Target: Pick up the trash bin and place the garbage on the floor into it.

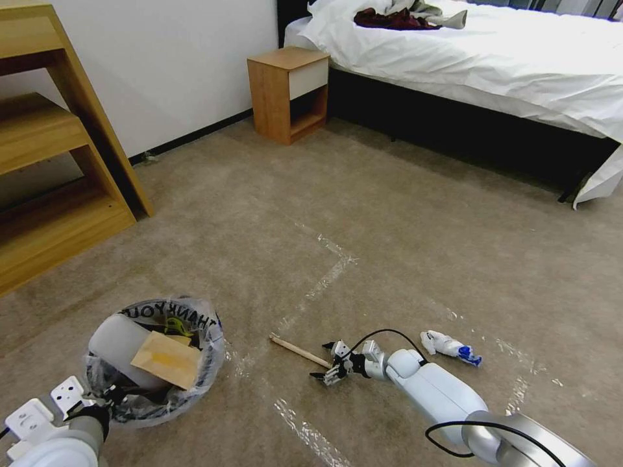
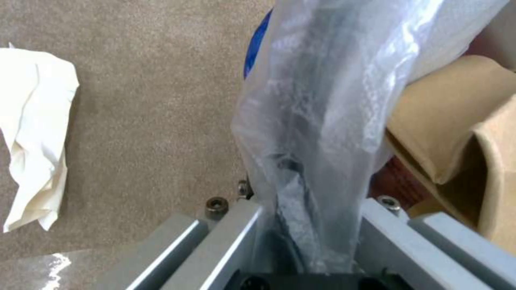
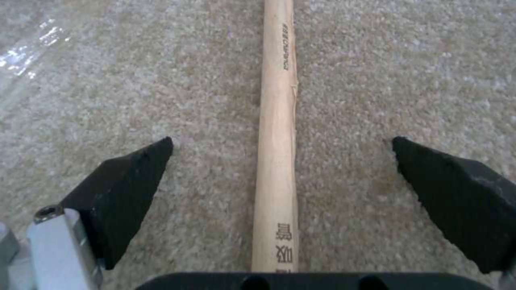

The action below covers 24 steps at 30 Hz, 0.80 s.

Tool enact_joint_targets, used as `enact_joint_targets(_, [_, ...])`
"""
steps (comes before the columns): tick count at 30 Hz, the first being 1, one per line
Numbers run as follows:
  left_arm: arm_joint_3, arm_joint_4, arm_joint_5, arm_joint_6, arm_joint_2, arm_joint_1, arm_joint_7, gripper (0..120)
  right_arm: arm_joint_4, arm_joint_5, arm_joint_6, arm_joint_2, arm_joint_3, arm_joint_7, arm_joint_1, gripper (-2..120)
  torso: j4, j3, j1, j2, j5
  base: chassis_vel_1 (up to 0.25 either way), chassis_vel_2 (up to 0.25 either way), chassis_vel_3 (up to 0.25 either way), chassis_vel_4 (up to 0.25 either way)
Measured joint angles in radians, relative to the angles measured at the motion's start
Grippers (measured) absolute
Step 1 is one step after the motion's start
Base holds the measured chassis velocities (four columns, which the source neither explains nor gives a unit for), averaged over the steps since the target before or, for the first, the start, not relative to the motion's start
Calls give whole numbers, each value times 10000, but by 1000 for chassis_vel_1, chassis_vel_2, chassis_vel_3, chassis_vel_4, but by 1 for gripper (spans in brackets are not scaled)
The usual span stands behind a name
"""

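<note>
Right gripper (image 1: 328,364) low over floor (image 1: 389,246), jaws spread wide, wooden stick (image 1: 300,351) lying between them, untouched, carpet free both sides. White-blue wad (image 1: 449,344) near, beside R forearm. Left gripper (image 2: 306,225) clamped on plastic bag at trash bin (image 1: 156,360) rim; fingertips hidden by plastic. Cardboard scrap (image 1: 167,359) inside bin. Crumpled white paper (image 2: 35,141) on carpet, partly cut off.
</note>
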Motion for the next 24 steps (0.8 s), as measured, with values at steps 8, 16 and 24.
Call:
enact_joint_targets(8, [36, 169, 1, -30, 28, -121, 37, 0, -113, -409, -58, 95, -136, 244, 93, 100, -1, -2, 0, 1, -1, 0, 0, 0, 0])
enact_joint_targets(16, [81, 264, 7, -75, 26, -222, 51, 0, -113, -471, -91, 93, -142, 401, 38, 99, 2, -1, -1, 1, 4, 0, 0, 0, 0])
enact_joint_targets(24, [114, 285, 59, -105, 27, -242, 61, 0, -90, -481, -7, 81, -137, 494, -4, 83, 4, 0, -1, 0, 2, 0, 0, 0, 0])
